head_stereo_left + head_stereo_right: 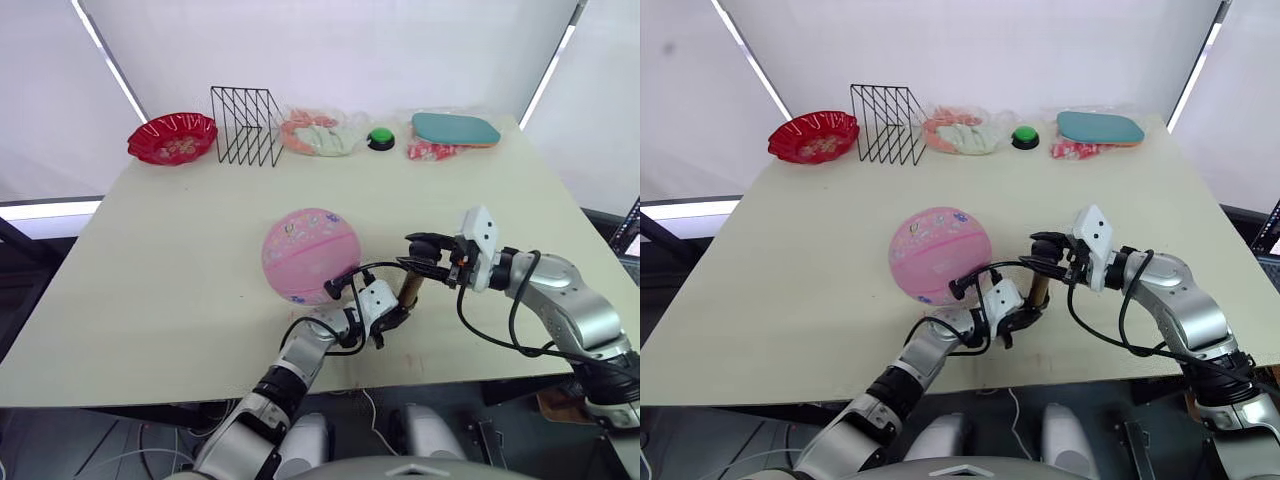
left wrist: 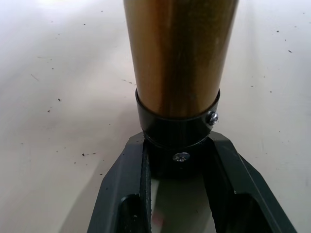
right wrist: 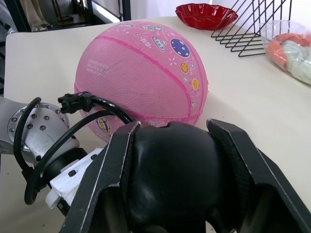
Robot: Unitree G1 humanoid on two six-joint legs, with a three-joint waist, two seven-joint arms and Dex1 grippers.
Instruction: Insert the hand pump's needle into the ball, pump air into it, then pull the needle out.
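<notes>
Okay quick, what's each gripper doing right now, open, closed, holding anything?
Left gripper: closed on the black lower end of the hand pump.
Right gripper: closed on the pump's black T-handle.

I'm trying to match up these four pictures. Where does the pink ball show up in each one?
Left eye view: the ball sits mid-table.
Right eye view: mid-table, slightly further left.
Left wrist view: not in it.
Right wrist view: large, beyond the gripper.
Shared landmark: the red bowl behind it.
</notes>
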